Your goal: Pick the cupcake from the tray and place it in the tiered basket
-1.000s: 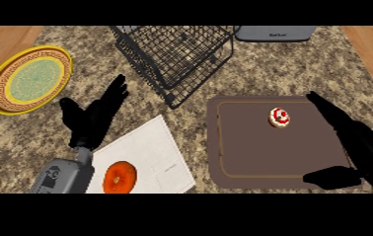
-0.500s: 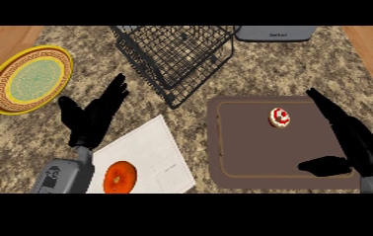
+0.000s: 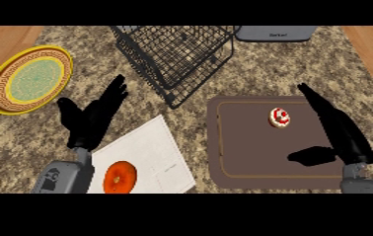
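As tray holds cupcake — basket stands apart.

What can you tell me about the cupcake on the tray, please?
The cupcake is small and round, with a pale base and white icing marked in red on top. It stands upright on the brown tray, in its upper middle part. Only the tray touches it. The right hand is open just to its right, fingers straight, and apart from it.
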